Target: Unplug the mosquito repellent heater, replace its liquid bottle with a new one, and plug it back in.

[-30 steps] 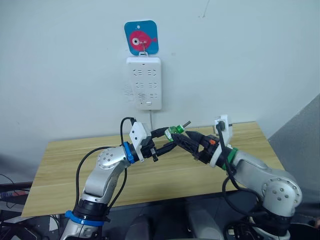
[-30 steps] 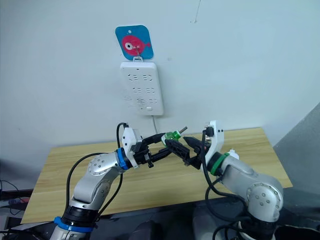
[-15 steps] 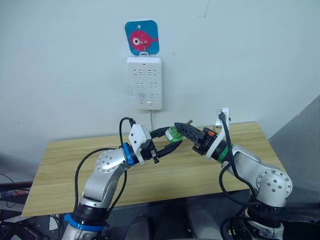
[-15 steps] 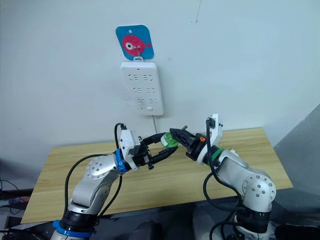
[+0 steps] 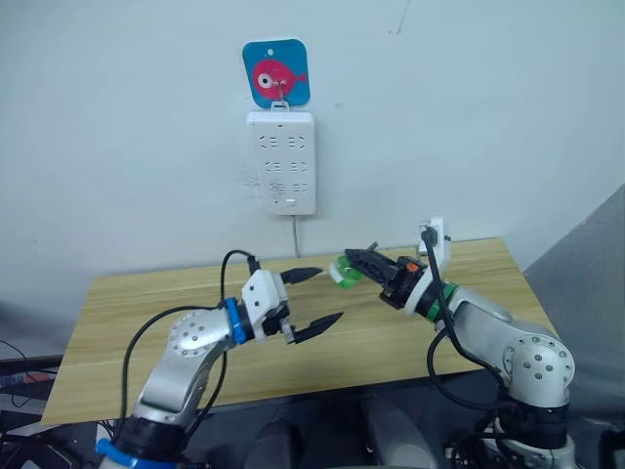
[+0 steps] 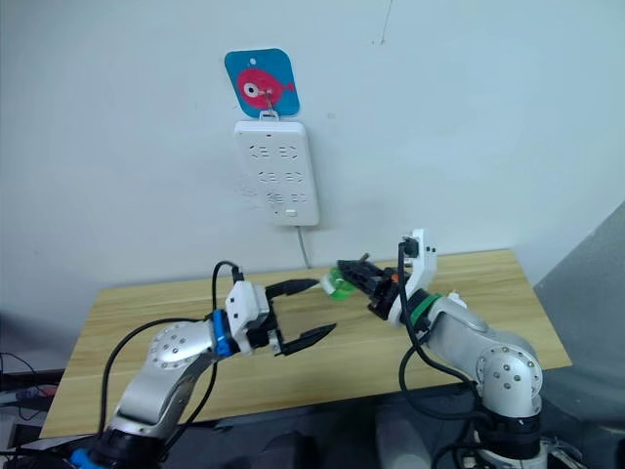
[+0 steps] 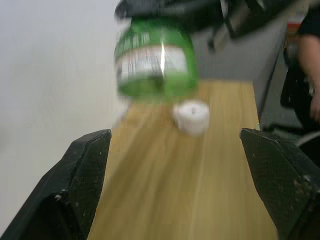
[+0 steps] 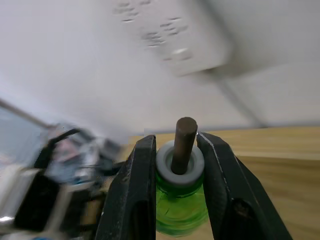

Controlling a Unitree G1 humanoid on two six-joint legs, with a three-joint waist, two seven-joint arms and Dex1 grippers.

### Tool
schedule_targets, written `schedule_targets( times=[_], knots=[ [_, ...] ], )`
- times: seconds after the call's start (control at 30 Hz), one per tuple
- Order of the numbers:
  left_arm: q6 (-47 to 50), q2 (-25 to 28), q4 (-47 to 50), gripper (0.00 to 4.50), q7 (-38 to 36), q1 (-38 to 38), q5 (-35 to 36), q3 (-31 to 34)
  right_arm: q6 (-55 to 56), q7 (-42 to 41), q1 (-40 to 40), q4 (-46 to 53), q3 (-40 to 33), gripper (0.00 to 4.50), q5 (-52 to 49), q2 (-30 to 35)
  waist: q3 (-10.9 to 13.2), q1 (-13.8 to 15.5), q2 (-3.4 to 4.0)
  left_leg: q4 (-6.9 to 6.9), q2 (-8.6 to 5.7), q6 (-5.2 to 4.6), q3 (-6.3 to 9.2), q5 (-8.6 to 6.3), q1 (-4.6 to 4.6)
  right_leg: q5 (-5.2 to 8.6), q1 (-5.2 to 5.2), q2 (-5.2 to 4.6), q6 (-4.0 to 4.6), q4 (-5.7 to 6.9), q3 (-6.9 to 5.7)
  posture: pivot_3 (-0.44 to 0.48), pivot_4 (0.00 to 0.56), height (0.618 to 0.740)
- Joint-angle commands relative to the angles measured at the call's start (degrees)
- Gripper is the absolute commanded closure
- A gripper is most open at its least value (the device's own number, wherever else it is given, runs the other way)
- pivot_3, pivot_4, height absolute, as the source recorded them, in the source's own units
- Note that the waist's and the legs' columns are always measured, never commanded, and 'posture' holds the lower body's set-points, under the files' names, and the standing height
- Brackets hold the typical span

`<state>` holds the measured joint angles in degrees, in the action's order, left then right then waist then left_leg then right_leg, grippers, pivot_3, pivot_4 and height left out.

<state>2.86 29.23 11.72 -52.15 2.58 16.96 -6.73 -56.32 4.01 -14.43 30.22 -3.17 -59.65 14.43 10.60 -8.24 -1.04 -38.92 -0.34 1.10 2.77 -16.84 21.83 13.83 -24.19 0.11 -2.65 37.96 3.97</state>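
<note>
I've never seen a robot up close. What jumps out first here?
The right gripper holds a little green bottle by its neck above the wooden table, dark wick poking out. The left gripper hangs wide open beside it. Behind, a white power strip hangs on the wall beneath a fish sticker.

You see silver-grey rounded arm shells | black two-finger left gripper (image 5: 311,297) and right gripper (image 5: 354,262) | blue band at left wrist, green at right | white wrist-camera brackets | black looping cables
</note>
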Motion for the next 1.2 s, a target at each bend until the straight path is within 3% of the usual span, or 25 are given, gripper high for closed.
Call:
schedule_targets(
  times=[0.03,0.13,0.27,0.53,0.77,0.8,0.97,1.07,1.2],
  knots=[
    [2.2,1.3,3.5,0.26,0.7,-1.1,0.8,1.2,13.9,-5.1,0.5,-4.5,8.5,3.63,21.3,6.3,0.0,0.1,-0.01,0.0,0.0,0.0,-0.03,0.0,-0.01,0.01,-0.01,0.0,-0.01,-0.01,-0.02,-0.147,0.17,0.733],
    [5.3,1.8,6.6,0.26,1.6,-1.8,0.8,0.2,27.5,-7.2,0.4,-15.4,13.1,3.63,35.0,7.4,0.0,0.3,-0.03,-0.01,0.0,0.0,-0.09,0.0,-0.03,0.02,0.01,0.0,-0.03,-0.02,-0.03,-0.13,0.173,0.733],
    [8.6,2.2,10.7,0.26,2.0,-2.5,1.4,-0.5,41.3,-9.4,-2.4,-32.2,15.7,3.63,45.6,4.8,0.1,0.3,-0.03,0.0,0.01,0.0,-0.12,0.0,-0.05,0.01,0.0,0.01,-0.02,0.0,0.02,-0.108,0.181,0.733],
    [11.7,3.2,14.5,0.26,3.3,-3.5,1.6,0.9,59.1,-13.2,-13.8,-65.2,12.1,3.63,51.8,-2.6,0.3,0.8,0.0,0.02,0.05,0.0,-0.07,0.0,-0.13,-0.18,0.03,-0.04,0.3,0.08,0.01,-0.048,0.191,0.733],
    [14.3,3.4,17.9,0.26,4.8,-4.8,2.3,1.3,64.7,-14.7,-16.6,-76.0,9.1,3.63,53.7,-5.7,0.3,3.1,0.05,0.12,0.02,0.0,0.11,-0.01,-0.09,-0.19,0.02,-0.25,0.33,0.07,0.0,0.003,0.195,0.733],
    [14.5,3.3,18.1,0.26,5.0,-4.8,2.4,1.4,64.9,-14.7,-16.6,-76.5,8.6,2.89,53.6,-6.0,0.4,3.3,0.08,0.12,0.03,0.0,0.12,-0.01,-0.09,-0.2,0.02,-0.25,0.33,0.07,-0.01,0.003,0.195,0.733],
    [13.9,2.6,17.9,0.26,5.8,-4.7,2.4,1.5,65.8,-14.6,-15.6,-74.8,6.1,1.12,53.5,-7.0,0.4,3.5,0.14,0.11,0.01,0.0,0.11,-0.01,-0.1,-0.21,0.04,-0.27,0.36,0.06,-0.01,-0.022,0.204,0.733],
    [12.6,2.4,16.8,0.26,6.6,-6.1,2.2,2.9,63.7,-15.5,-11.9,-66.1,5.1,0.03,52.6,-6.8,0.4,3.5,0.16,0.11,0.0,0.0,0.1,-0.01,-0.1,-0.21,0.04,-0.27,0.36,0.06,-0.01,-0.04,0.205,0.733],
    [11.9,1.6,14.1,0.26,9.9,-9.8,0.2,5.8,57.0,-20.2,-2.9,-45.9,7.4,0.03,52.0,-4.1,0.6,3.5,0.29,0.16,0.04,0.0,0.2,-0.01,-0.09,-0.2,0.02,-0.28,0.37,0.05,-0.06,-0.058,0.216,0.733]
  ],
)
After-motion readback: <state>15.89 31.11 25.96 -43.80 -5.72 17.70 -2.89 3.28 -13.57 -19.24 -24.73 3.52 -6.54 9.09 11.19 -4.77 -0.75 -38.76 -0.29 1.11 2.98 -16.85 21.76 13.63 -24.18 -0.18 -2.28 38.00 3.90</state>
